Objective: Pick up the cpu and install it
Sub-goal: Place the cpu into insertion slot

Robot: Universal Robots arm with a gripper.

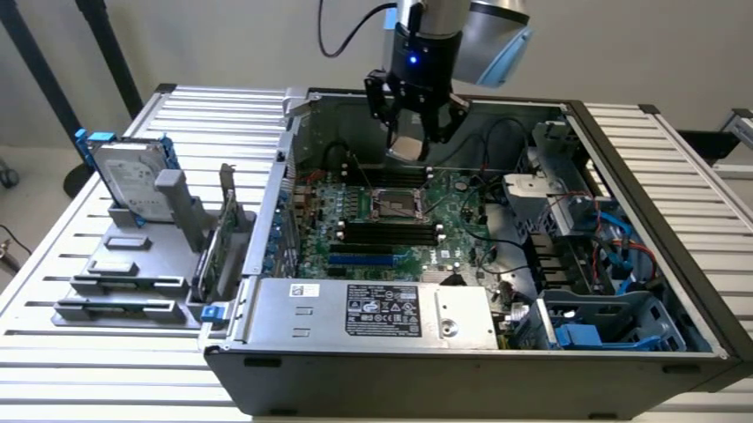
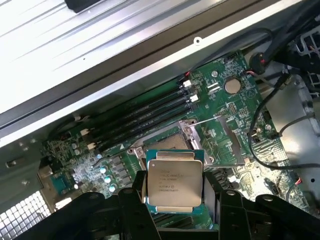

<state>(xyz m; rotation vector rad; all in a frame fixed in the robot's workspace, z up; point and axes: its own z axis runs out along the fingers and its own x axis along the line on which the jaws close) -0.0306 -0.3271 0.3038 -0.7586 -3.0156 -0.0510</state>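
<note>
The small, flat, square cpu (image 2: 175, 182) with a silvery-grey metal top is already lifted and clamped between the fingers of the black gripper (image 1: 415, 137), held above the dark square socket frame (image 1: 398, 204) of the green motherboard (image 1: 453, 233), installation being not yet done.

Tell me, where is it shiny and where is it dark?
Wrist view: the cpu in the gripper has a soft sheen on its metal top, and the slatted table glares white. Exterior view: the case is shadowy inside, and a blue light glows above the gripper.
</note>
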